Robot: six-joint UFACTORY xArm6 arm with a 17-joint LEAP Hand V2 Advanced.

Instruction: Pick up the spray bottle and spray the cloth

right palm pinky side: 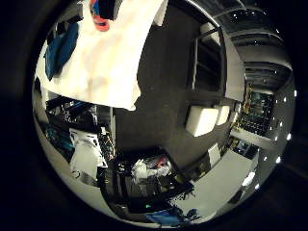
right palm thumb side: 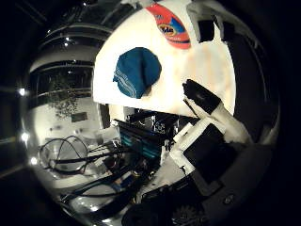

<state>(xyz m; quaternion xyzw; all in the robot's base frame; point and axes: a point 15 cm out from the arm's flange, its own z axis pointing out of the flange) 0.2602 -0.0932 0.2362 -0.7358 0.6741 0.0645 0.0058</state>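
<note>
A crumpled blue cloth (right palm thumb side: 138, 71) lies on a white table (right palm thumb side: 202, 56). The spray bottle (right palm thumb side: 169, 24), with an orange-red and blue label, stands on the table a little beyond the cloth. The little finger side palm view shows the same cloth (right palm pinky side: 61, 45) and the bottle (right palm pinky side: 104, 10) at the table's far part. My right hand (right palm thumb side: 214, 127) is off the table's edge, away from both. Its black-tipped white fingers (right palm thumb side: 199, 94) reach out fairly straight with nothing between them.
The table's edge (right palm pinky side: 115, 96) drops to a dark floor (right palm pinky side: 168, 72). Below it stand cluttered shelves and equipment (right palm pinky side: 87, 144). White boxes (right palm pinky side: 202, 120) sit on the floor further out, with the room (right palm thumb side: 66, 104) behind.
</note>
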